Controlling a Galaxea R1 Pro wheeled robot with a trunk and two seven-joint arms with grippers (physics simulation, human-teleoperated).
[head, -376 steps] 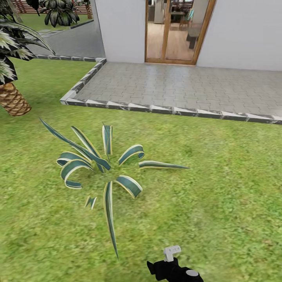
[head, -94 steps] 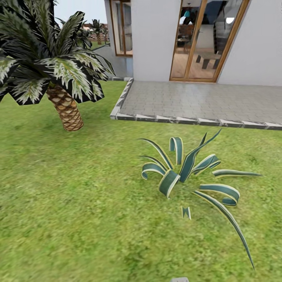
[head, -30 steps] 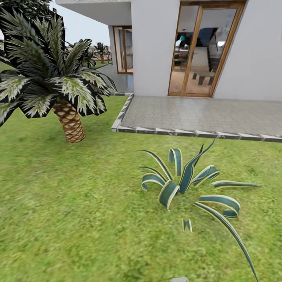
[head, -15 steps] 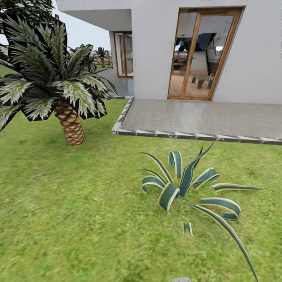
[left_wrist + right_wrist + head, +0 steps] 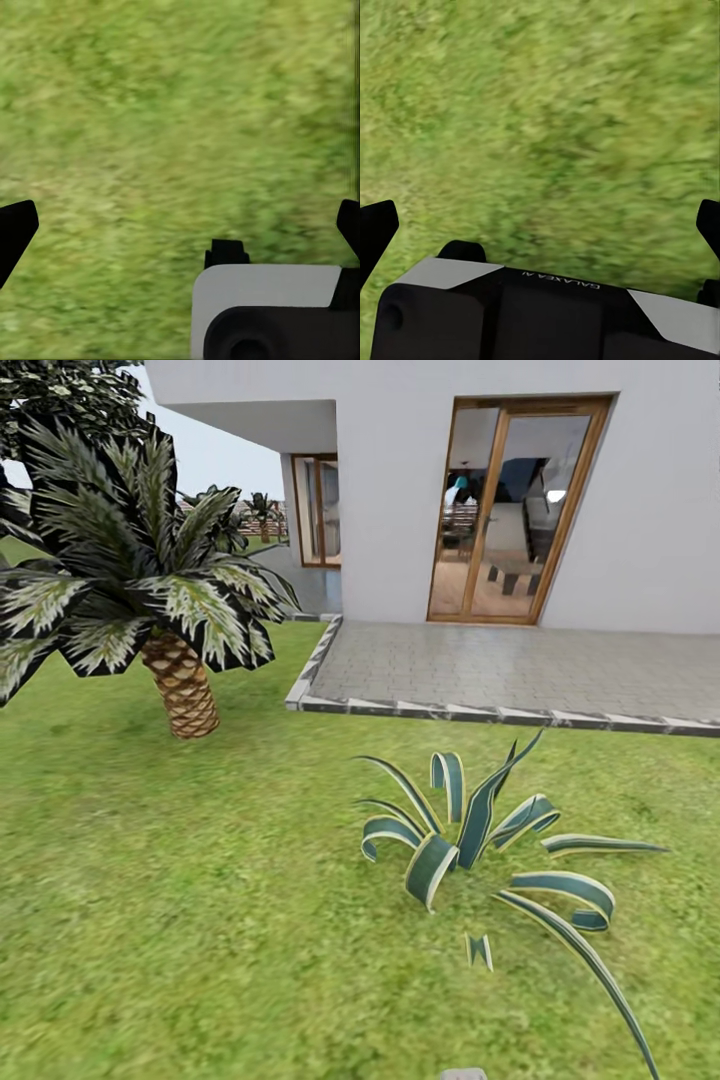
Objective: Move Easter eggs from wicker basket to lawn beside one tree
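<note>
Green, mottled lawn (image 5: 180,920) across the foreground. At left, scaly brown-trunked palm (image 5: 182,685) with dark, pale-speckled fronds. Toward the middle, spiky blue-green plant with cream-edged leaves (image 5: 470,840) rooted in the grass. Beyond it, grey paved patio (image 5: 520,670) before white house (image 5: 400,480) with wood-framed glass doors (image 5: 505,510). Left gripper (image 5: 180,225) and right gripper (image 5: 540,225) both over bare grass, fingertips spread wide (nothing between them). Basket and eggs not located here.
</note>
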